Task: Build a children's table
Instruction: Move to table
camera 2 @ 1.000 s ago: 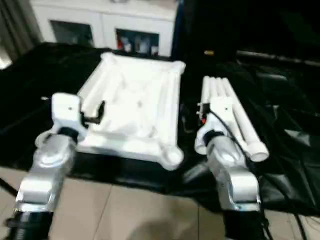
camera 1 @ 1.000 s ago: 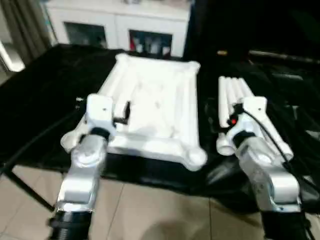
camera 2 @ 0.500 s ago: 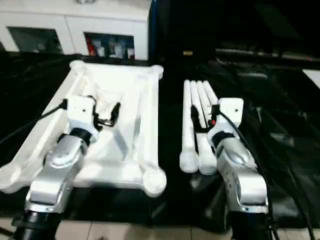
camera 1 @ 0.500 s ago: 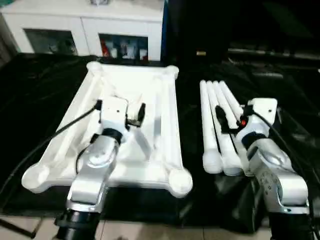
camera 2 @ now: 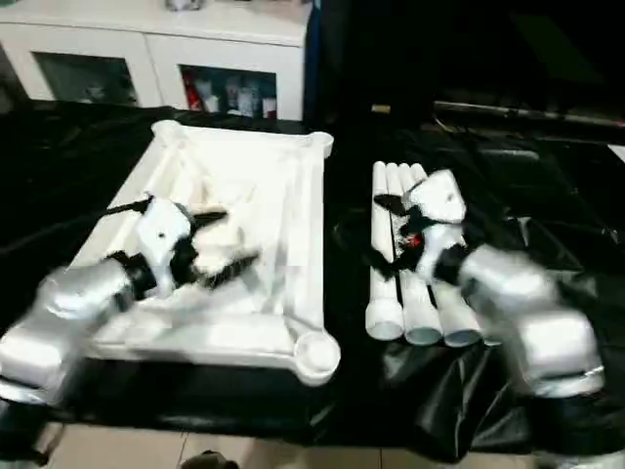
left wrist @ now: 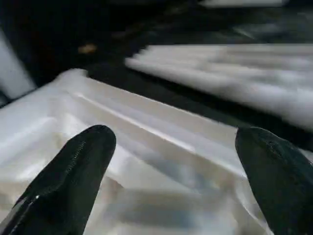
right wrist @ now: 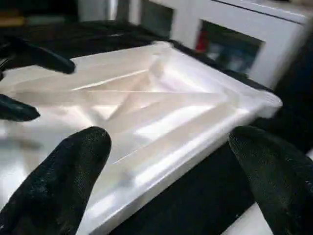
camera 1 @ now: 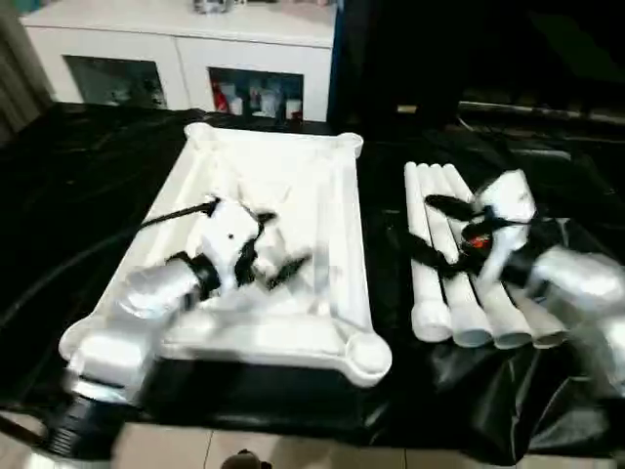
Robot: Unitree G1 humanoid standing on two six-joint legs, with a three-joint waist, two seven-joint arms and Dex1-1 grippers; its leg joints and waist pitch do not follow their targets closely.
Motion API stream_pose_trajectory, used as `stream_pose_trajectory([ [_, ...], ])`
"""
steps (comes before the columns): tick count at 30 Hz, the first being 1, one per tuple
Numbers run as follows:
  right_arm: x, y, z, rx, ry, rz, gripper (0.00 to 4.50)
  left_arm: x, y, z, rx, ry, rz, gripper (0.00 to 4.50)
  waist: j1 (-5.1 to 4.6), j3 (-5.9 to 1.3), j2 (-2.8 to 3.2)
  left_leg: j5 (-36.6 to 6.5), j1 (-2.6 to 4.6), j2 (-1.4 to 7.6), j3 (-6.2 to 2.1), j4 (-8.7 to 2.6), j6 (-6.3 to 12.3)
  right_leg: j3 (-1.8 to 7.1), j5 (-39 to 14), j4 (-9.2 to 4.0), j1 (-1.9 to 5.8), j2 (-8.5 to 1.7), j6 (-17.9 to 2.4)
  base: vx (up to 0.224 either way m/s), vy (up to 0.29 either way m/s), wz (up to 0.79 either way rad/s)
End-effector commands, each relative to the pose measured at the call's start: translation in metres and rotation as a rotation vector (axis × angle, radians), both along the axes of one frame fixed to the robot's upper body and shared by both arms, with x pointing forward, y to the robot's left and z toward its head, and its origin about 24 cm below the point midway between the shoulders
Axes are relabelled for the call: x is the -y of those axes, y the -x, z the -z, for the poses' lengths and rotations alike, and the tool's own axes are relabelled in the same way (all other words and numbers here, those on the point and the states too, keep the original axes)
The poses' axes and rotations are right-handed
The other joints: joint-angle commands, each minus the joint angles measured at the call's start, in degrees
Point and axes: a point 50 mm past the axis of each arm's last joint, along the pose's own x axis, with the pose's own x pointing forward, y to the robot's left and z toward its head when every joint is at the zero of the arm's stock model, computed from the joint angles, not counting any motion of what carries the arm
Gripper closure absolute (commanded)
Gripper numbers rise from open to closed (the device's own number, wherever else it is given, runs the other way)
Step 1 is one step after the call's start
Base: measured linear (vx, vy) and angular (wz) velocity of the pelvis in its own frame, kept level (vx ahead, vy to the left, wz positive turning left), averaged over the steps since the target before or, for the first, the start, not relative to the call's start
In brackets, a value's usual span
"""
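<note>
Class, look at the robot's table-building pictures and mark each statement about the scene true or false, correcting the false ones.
1. The tabletop lies on the black-covered work table. True.
2. The four legs stand upright in the corner sockets. False: they lie side by side on the black cover, beside the tabletop.
3. The left claw is open over the tabletop. True.
4. The right claw is shut on a leg. False: it is open and holds nothing.
5. A white cabinet with glass doors stands behind the work table. True.
</note>
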Motion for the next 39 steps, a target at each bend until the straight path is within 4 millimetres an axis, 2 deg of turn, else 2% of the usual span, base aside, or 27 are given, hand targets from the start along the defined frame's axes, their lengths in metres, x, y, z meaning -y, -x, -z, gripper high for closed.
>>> stream_pose_trajectory([
  [1, -0.004, 0.003, -0.001, -0.019, 0.013, -0.072, 0.00, 0.006, 0.001, 0.003, -0.024, -0.051, 0.093, 0.01, -0.23, -1.70, 0.13, -22.5, 2.70, 3.69, -1.17, -5.56, -3.22, 2.71, -17.6, -6.63, 0.03, -5.04, -9.3, -0.070, 0.012, 0.00],
  [2, -0.004, 0.005, -0.001, -0.027, 0.030, -0.093, 0.00, 0.005, 0.000, 0.003, -0.017, -0.079, 0.115, 0.01, -0.26, -1.43, -0.11, -26.1, 3.14, 3.59, -1.28, -5.48, -4.42, 2.82, -25.0, -7.39, -0.15, -5.58, -8.3, -0.070, 0.012, 0.00],
  [3, -0.005, 0.009, 0.001, -0.045, 0.051, -0.132, 0.00, 0.004, -0.001, 0.004, -0.005, -0.126, 0.161, 0.01, -0.21, -1.39, -0.08, -26.8, 3.14, 3.61, -1.42, -5.67, -4.87, 2.92, -28.4, -7.82, -0.05, -5.82, -7.0, -0.062, 0.015, -0.05],
  [4, -0.006, 0.013, 0.002, -0.062, 0.059, -0.159, 0.00, 0.003, -0.001, 0.006, -0.010, -0.159, 0.201, 0.01, -0.14, -1.44, -0.19, -26.6, 3.22, 3.60, -1.50, -5.83, -4.75, 2.90, -29.0, -8.08, 0.06, -5.83, -6.4, 0.000, 0.000, 0.00],
  [5, -0.007, 0.016, 0.003, -0.078, 0.064, -0.182, 0.00, 0.003, 0.000, 0.007, -0.017, -0.179, 0.239, 0.01, 0.05, -1.90, 0.10, -24.4, 3.14, 3.76, -1.61, -6.16, -4.41, 2.83, -25.9, -7.92, 0.56, -5.79, -6.1, 0.000, 0.000, 0.00],
  [6, -0.007, 0.018, 0.003, -0.089, 0.065, -0.198, 0.00, 0.002, 0.001, 0.007, -0.028, -0.187, 0.265, 0.17, -0.17, -2.36, -0.13, -20.1, 2.42, 3.80, -1.44, -6.54, -3.72, 2.54, -17.9, -7.05, 1.33, -5.29, -6.8, 0.000, 0.000, 0.00],
  [7, -0.007, 0.019, 0.003, -0.094, 0.067, -0.205, 0.00, 0.002, 0.001, 0.007, -0.033, -0.192, 0.277, 0.17, -0.15, -2.59, -0.12, -17.3, 2.05, 3.84, -1.47, -6.66, -3.15, 2.31, -13.8, -6.66, 1.69, -5.17, -7.2, 0.012, 0.022, -0.18],
  [8, -0.008, 0.021, 0.004, -0.104, 0.069, -0.219, 0.00, 0.002, 0.002, 0.008, -0.042, -0.202, 0.300, 0.28, -0.18, -2.70, 0.30, -16.0, 2.24, 3.93, -1.41, -6.66, -2.41, 1.98, -9.5, -6.35, 1.29, -4.83, -8.2, 0.012, 0.022, -0.18],
  [9, -0.008, 0.026, 0.006, -0.135, 0.087, -0.257, 0.00, 0.000, 0.004, 0.010, -0.088, -0.242, 0.362, 0.38, -0.33, -2.42, 0.31, -19.3, 2.55, 3.73, -1.08, -6.49, -2.53, 2.15, -11.6, -6.67, 0.73, -4.97, -9.3, 0.000, 0.000, 0.00],
  [10, -0.008, 0.027, 0.006, -0.136, 0.088, -0.258, 0.00, 0.000, 0.004, 0.011, -0.090, -0.244, 0.365, 0.46, -0.18, -2.48, 0.42, -20.2, 2.77, 3.70, -1.04, -6.35, -2.72, 2.25, -12.8, -6.77, 0.68, -5.11, -9.5, 0.000, 0.000, 0.00],
  [11, -0.008, 0.029, 0.008, -0.151, 0.104, -0.276, 0.00, -0.002, 0.003, 0.013, -0.116, -0.270, 0.395, 0.56, -0.15, -2.56, 0.56, -20.5, 2.92, 3.75, -0.99, -6.26, -2.88, 2.37, -13.1, -6.74, 0.59, -5.18, -9.9, 0.000, 0.000, 0.00],
  [12, -0.008, 0.031, 0.009, -0.165, 0.115, -0.285, 0.00, -0.004, 0.002, 0.016, -0.137, -0.291, 0.405, 0.66, -0.14, -2.40, 0.64, -20.2, 2.75, 3.70, -0.76, -6.24, -2.67, 2.56, -13.4, -6.91, 0.54, -5.26, -10.2, 0.000, 0.000, 0.00],
  [13, -0.008, 0.032, 0.010, -0.174, 0.122, -0.292, 0.00, -0.005, -0.001, 0.018, -0.144, -0.300, 0.401, 0.75, -0.15, -2.44, 0.47, -19.9, 2.81, 3.74, -0.64, -6.22, -2.67, 2.57, -13.3, -6.92, 0.51, -5.26, -10.2, 0.000, 0.000, 0.00],
  [14, -0.008, 0.032, 0.010, -0.176, 0.123, -0.293, 0.00, -0.005, -0.002, 0.019, -0.146, -0.303, 0.400, 0.83, -0.16, -2.56, 0.40, -18.6, 2.74, 3.72, -0.53, -6.12, -2.40, 2.55, -12.0, -6.81, 0.65, -5.25, -10.6, 0.000, 0.000, 0.00],
  [15, -0.009, 0.034, 0.011, -0.193, 0.126, -0.307, 0.00, -0.008, -0.006, 0.022, -0.158, -0.339, 0.401, 0.96, -0.07, -2.63, 0.87, -17.8, 2.77, 3.75, -0.45, -6.06, -2.16, 2.55, -10.7, -6.83, 0.56, -5.21, -10.9, 0.000, 0.000, 0.00],
  [16, -0.009, 0.034, 0.011, -0.194, 0.127, -0.308, 0.00, -0.009, -0.007, 0.022, -0.162, -0.341, 0.403, 1.06, -0.10, -2.71, 0.71, -17.3, 2.81, 3.77, -0.38, -5.99, -2.14, 2.55, -9.6, -6.70, 0.59, -5.18, -11.0, 0.000, 0.000, 0.00],
  [17, -0.009, 0.035, 0.011, -0.202, 0.132, -0.312, 0.00, -0.011, -0.008, 0.023, -0.200, -0.347, 0.416, 1.06, -0.07, -2.80, 0.89, -16.4, 2.70, 3.81, -0.40, -5.96, -2.07, 2.50, -7.8, -6.45, 0.71, -5.21, -11.7, 0.000, 0.000, 0.00],
  [21, -0.010, 0.039, 0.015, -0.217, 0.155, -0.321, 0.00, -0.014, -0.008, 0.024, -0.254, -0.359, 0.441, 1.44, 0.09, -3.25, 0.98, -12.7, 2.54, 3.81, -0.07, -5.51, -0.86, 2.36, -0.7, -5.73, 0.82, -5.00, -13.2, 0.000, 0.000, 0.00],
  [23, -0.011, 0.039, 0.016, -0.220, 0.155, -0.326, 0.00, -0.015, -0.008, 0.025, -0.267, -0.364, 0.448, 1.52, 0.08, -3.27, 0.94, -11.9, 2.46, 3.77, 0.02, -5.37, -0.30, 2.33, 0.7, -5.61, 0.77, -4.99, -13.7, 0.000, 0.000, 0.00],
  [24, -0.012, 0.040, 0.016, -0.217, 0.159, -0.327, 0.00, -0.016, -0.008, 0.026, -0.277, -0.375, 0.456, 1.52, 0.15, -3.10, 0.99, -12.5, 2.45, 3.79, 0.09, -5.37, -0.09, 2.34, -0.3, -5.73, 0.72, -5.06, -14.0, 0.000, 0.000, 0.00],
  [29, -0.022, 0.041, 0.017, -0.216, 0.146, -0.341, 0.00, -0.019, -0.011, 0.029, -0.283, -0.414, 0.457, 1.89, 0.13, -2.89, 1.05, -15.7, 2.67, 3.97, -0.03, -5.69, -1.42, 2.40, -5.8, -6.08, 0.59, -5.24, -13.6, 0.000, 0.000, 0.00],
  [34, -0.027, 0.042, 0.021, -0.241, 0.137, -0.377, 0.00, -0.022, -0.019, 0.033, -0.270, -0.450, 0.412, 2.33, 0.32, -2.88, 0.80, -15.6, 2.70, 4.04, 0.00, -5.72, -1.69, 2.49, -6.1, -6.13, 0.57, -5.41, -13.3, 0.000, 0.000, 0.00],
  [39, -0.026, 0.043, 0.022, -0.243, 0.153, -0.378, 0.00, -0.022, -0.024, 0.036, -0.261, -0.463, 0.384, 2.75, 0.39, -2.98, 0.84, -14.3, 2.55, 4.04, -0.01, -5.62, -1.35, 2.43, -4.2, -5.96, 0.63, -5.39, -13.3, 0.000, 0.000, 0.00],
])
